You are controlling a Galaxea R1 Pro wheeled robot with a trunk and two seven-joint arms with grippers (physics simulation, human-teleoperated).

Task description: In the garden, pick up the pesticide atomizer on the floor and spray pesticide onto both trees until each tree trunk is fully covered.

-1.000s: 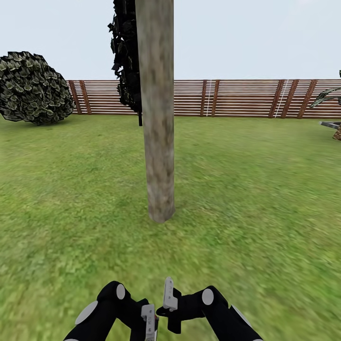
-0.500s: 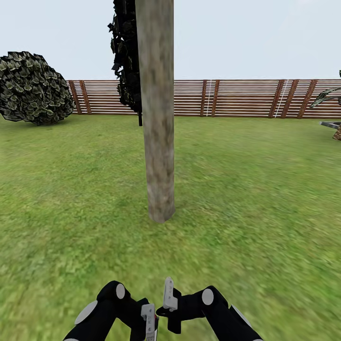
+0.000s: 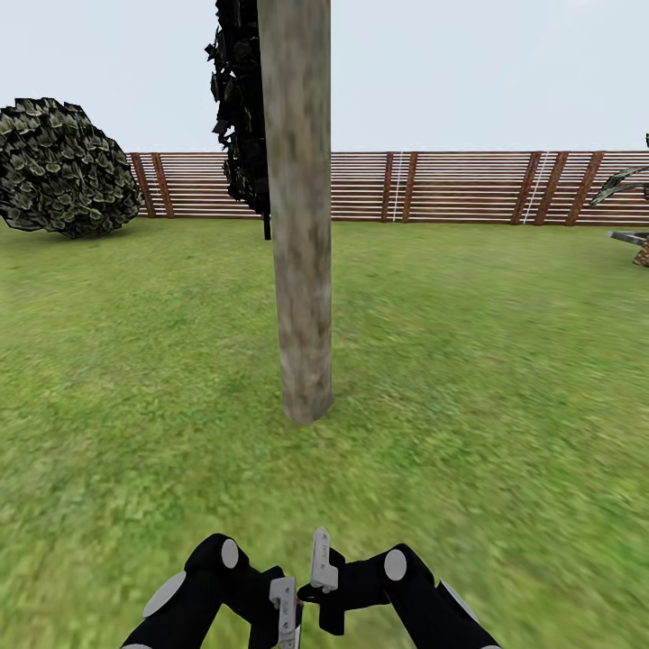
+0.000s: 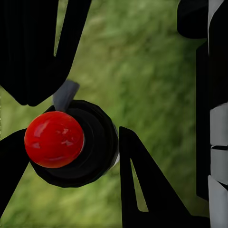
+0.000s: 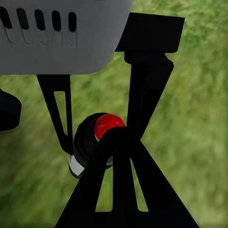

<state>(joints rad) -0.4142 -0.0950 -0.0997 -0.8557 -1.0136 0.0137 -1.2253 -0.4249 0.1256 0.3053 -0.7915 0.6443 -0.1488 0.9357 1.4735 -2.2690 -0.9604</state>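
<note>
Grass (image 4: pixel 156 61) beneath gripper-held (image 4: pixel 66 142) atomizer (image 4: pixel 71 142)

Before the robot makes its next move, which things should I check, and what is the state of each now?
1. Atomizer in hand: ok. The pesticide atomizer, red-topped, sits between the fingers of the left gripper.
2. Right gripper free: ok. Its fingers meet, with nothing between them.
3. Tree in front: ok. The tree trunk stands straight ahead, in the middle of the head view.
4. Nozzle aimed at the trunk: cannot tell.
5. Trunk covered with pesticide: not ok. No whitish speckles show on the bark.
6. Close enough to spray: cannot tell. Grass lies between the grippers and the trunk.
</note>
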